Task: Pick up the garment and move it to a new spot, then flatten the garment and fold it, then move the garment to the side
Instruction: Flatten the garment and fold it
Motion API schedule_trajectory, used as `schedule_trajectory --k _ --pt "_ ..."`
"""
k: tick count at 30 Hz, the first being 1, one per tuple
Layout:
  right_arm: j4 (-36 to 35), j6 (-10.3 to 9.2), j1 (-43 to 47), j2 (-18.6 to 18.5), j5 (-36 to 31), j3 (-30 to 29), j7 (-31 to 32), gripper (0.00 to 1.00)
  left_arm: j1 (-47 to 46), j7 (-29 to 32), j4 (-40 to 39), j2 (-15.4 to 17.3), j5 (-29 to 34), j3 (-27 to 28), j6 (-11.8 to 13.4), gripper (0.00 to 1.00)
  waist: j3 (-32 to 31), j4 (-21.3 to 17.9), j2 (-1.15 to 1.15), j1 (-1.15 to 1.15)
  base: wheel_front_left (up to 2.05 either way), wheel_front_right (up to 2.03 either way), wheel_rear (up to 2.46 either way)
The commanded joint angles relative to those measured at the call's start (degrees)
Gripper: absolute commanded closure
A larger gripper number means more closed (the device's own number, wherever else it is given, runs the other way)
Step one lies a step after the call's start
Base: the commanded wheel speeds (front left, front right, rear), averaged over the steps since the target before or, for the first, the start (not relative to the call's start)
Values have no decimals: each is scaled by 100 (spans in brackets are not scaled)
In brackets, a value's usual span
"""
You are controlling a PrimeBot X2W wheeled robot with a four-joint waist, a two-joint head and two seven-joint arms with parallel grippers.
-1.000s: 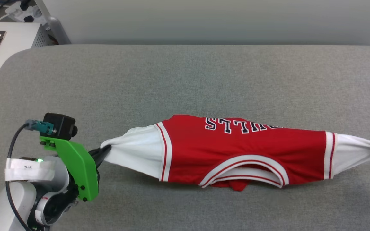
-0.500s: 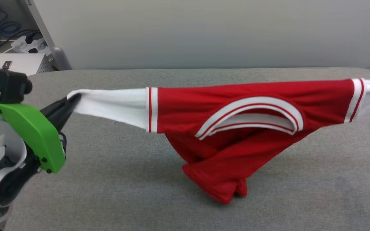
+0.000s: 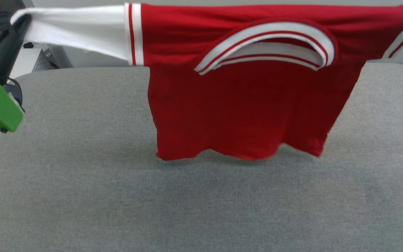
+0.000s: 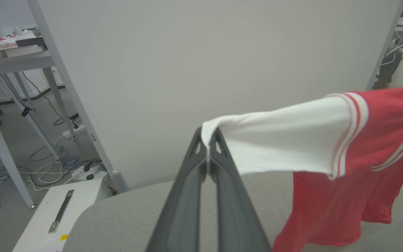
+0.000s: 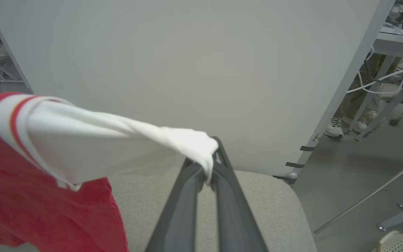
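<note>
Left fingers (image 4: 187,196) clamp one white sleeve, my right fingers (image 5: 184,210) the other. Between them the garment (image 3: 243,105) hangs taut — smooth red jersey over the grey desk (image 3: 82,182).

There is one garment (image 3: 250,105), and there are two hands (one left hand (image 4: 208,140), one right hand (image 5: 209,169)). There is one grey counter (image 3: 82,182), one white box (image 4: 79,196), and one handle (image 4: 61,211) on that box.

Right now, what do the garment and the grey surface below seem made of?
The garment: likely a thin knit, matte red, since it hangs in loose waves at the hem. The grey surface: likely woven cloth over padding, matte, with a fine speckled weave and rounded corners.
</note>
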Motion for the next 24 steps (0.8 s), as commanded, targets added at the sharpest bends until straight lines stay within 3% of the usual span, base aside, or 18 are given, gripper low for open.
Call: schedule_trajectory --k 1,7,13,24 --pt "116 -11 -214 -46 16 5 -89 100 -212 -81 105 -70 -11 80 12 100 175 -20 0 0 0 0 0" --pt "492 -11 -1047 -55 -168 320 -369 100 -934 -377 538 -137 51 157 -25 100 745 -39 0 0 0 0 0" --pt "989 -11 -2179 -61 -564 517 -648 100 -2012 -703 1192 -138 222 52 -252 100 1597 -31 0 0 0 0 0" --pt "2212 -11 -4557 486 -1549 799 -1487 100 -4699 -1713 2847 -247 980 -363 -678 100 3004 -87 0 0 0 0 0"
